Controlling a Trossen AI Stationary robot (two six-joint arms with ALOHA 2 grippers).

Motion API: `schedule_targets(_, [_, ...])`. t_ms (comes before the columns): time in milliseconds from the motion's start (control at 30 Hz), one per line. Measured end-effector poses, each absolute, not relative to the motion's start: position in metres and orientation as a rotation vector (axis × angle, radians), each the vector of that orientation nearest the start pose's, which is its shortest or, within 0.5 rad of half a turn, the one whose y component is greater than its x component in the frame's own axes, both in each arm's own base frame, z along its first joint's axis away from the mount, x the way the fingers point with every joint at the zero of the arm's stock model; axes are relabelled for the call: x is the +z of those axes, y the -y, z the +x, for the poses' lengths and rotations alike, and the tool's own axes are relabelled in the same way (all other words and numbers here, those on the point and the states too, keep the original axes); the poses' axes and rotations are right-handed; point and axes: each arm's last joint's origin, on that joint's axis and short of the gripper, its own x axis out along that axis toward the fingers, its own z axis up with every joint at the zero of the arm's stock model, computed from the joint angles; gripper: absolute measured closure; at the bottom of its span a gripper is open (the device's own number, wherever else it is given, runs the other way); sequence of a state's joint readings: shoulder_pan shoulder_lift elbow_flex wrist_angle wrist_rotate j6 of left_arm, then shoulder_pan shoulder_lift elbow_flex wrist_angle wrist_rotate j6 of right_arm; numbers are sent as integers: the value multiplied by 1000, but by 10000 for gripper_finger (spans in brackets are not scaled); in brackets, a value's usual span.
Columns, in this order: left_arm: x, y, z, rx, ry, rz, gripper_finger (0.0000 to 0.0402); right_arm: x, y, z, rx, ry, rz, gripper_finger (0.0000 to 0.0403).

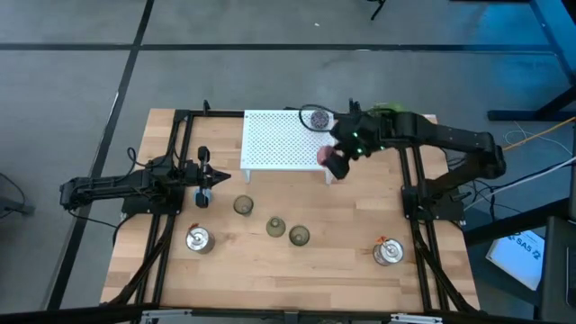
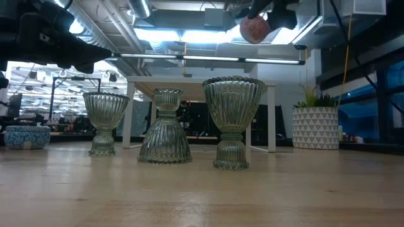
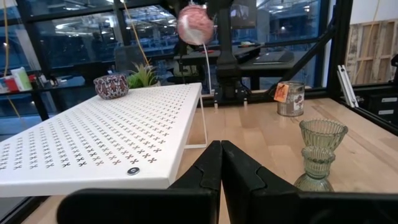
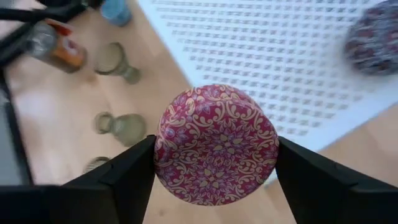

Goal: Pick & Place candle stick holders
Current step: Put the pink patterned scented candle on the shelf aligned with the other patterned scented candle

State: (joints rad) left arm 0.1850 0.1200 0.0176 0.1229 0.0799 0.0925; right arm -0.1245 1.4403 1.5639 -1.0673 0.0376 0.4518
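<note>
My right gripper [image 1: 337, 162] hangs high above the white rack's near right corner, holding the pink patterned candle stick holder [image 4: 216, 144], which also shows in the low view [image 2: 255, 28]. A purple holder [image 1: 315, 118] stands on the rack [image 1: 274, 144]. Three olive glass holders [image 1: 243, 205] [image 1: 276, 227] [image 1: 299, 236] stand on the table in front of the rack. The blue holder [image 1: 202, 198] stands near my left gripper [image 3: 221, 168], which rests shut and level at the table's left. Two silver holders [image 1: 198, 239] [image 1: 388, 253] stand near the front. My right gripper pinches the pink holder by its round sides [image 4: 165, 149] between the two fingers [image 4: 127, 177], one on each side. The fingers slant down from the table's right. The holder is lifted clear of rack and table, its patterned rounded outside toward the wrist camera.
A green plant in a white pot [image 2: 314, 126] stands at the far right beside the rack, under my right arm. Black frame rails [image 1: 171, 180] run along the table's left and right sides. Bare wood lies between the glass holders and the right silver holder.
</note>
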Motion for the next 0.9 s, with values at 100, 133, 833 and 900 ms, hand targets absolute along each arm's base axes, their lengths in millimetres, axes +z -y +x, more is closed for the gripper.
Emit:
schedule_targets(100, [172,-17,103,106,15,95,400,381,47,286,-372,-917,425,112])
schedule_targets(133, [172,-17,103,106,15,95,400,381,51,290,-375,-930,414,112])
schedule_targets(833, [172,-17,103,105,15,95,400,331,110,337,-505,-1274,277,111])
schedule_targets(900, [172,-17,103,105,15,95,400,329,113,338,-507,-1278,277,111])
